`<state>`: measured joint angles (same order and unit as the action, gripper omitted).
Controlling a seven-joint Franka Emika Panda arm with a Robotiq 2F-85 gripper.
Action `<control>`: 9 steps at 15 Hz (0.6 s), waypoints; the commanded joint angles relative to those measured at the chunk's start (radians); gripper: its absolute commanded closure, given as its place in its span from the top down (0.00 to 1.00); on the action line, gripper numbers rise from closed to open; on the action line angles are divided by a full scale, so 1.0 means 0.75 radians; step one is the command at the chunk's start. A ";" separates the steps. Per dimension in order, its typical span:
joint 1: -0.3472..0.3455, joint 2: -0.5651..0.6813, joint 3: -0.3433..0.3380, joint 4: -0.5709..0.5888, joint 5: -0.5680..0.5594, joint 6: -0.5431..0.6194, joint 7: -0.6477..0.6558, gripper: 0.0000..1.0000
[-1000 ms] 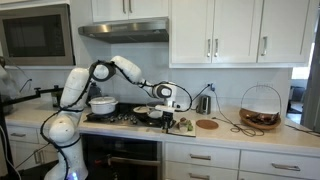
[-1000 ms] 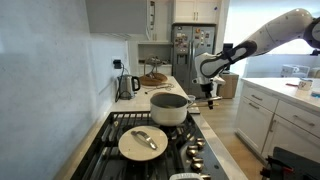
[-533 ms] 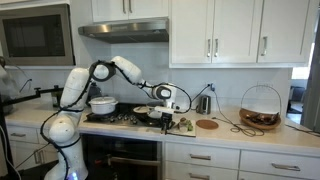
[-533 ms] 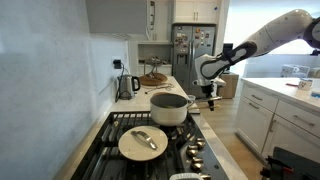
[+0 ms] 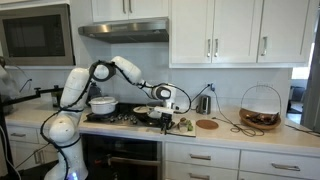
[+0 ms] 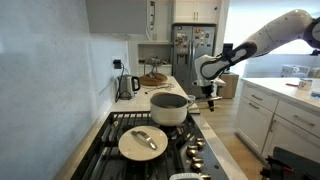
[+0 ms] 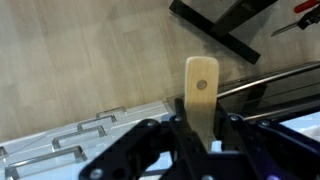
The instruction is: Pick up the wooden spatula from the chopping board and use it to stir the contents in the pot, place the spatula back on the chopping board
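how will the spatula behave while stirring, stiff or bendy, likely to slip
Probably stiff: the spatula looks like flat solid wood and stands straight out of the shut jaws. Likely light, since it looks thin. Its smooth handle is pinched at one spot, so it might pivot under sideways load.

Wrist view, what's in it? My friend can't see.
The black gripper is shut on a pale-brown flat wooden spatula with a small hole near its end. Behind are a pale wooden surface and white drawers.

White pot on the stove, round wooden disc and wire basket along the counter.
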<state>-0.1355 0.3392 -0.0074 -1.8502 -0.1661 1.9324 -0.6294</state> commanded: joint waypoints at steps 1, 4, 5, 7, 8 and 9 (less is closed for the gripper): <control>0.002 -0.015 0.003 -0.022 0.012 0.026 -0.022 0.54; 0.004 -0.014 0.004 -0.022 0.013 0.025 -0.019 0.77; 0.005 -0.013 0.004 -0.021 0.012 0.024 -0.018 0.83; 0.005 -0.014 0.004 -0.019 0.011 0.023 -0.015 0.99; 0.006 -0.014 0.003 -0.018 0.010 0.023 -0.012 1.00; 0.006 -0.015 0.003 -0.018 0.010 0.022 -0.011 1.00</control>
<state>-0.1333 0.3393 -0.0061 -1.8515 -0.1661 1.9326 -0.6294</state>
